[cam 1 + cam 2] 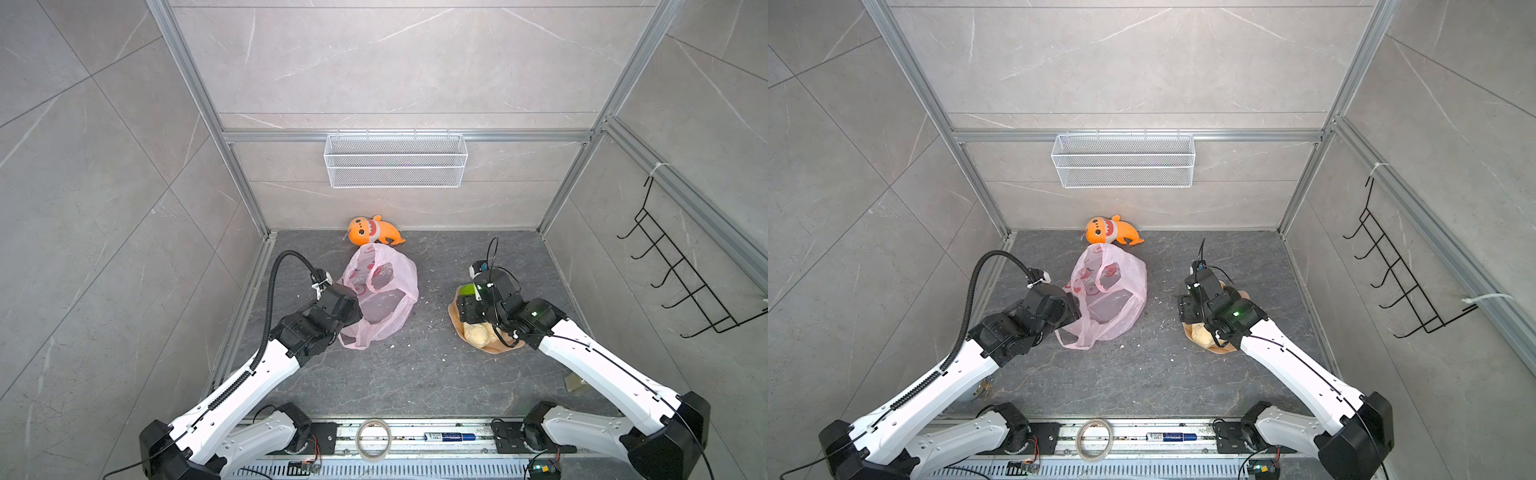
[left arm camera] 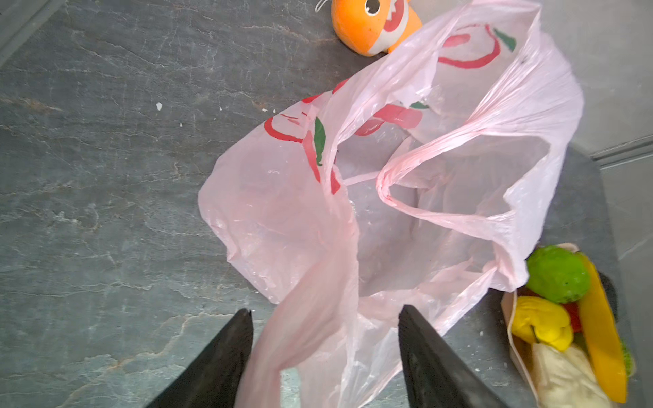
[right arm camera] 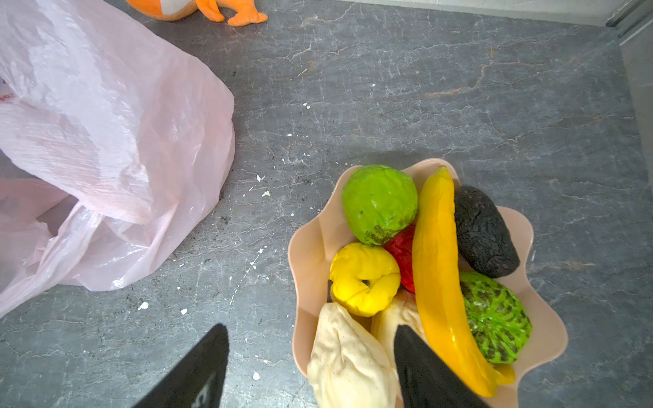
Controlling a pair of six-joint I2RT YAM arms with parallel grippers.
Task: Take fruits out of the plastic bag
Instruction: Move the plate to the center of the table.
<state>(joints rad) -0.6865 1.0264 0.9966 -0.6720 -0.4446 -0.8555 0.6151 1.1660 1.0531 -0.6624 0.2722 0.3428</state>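
The pink plastic bag [image 1: 380,291] [image 1: 1113,291] lies crumpled on the dark floor with its mouth open, and no fruit shows inside it [image 2: 424,176]. My left gripper [image 2: 325,311] is open just over the bag's near edge. A loose fold of film runs between its fingers without being pinched. The fruits sit piled on a peach plate [image 3: 311,247]: a yellow banana [image 3: 438,265], a green ball [image 3: 380,203], a dark avocado [image 3: 484,233], and yellow, red and beige pieces. My right gripper [image 3: 311,328] is open above the plate's rim and holds nothing.
An orange plush shark [image 1: 374,230] lies by the back wall behind the bag. A white wire basket [image 1: 395,160] hangs on the back wall and a black hook rack [image 1: 681,270] on the right wall. A tape roll [image 1: 374,438] rests on the front rail.
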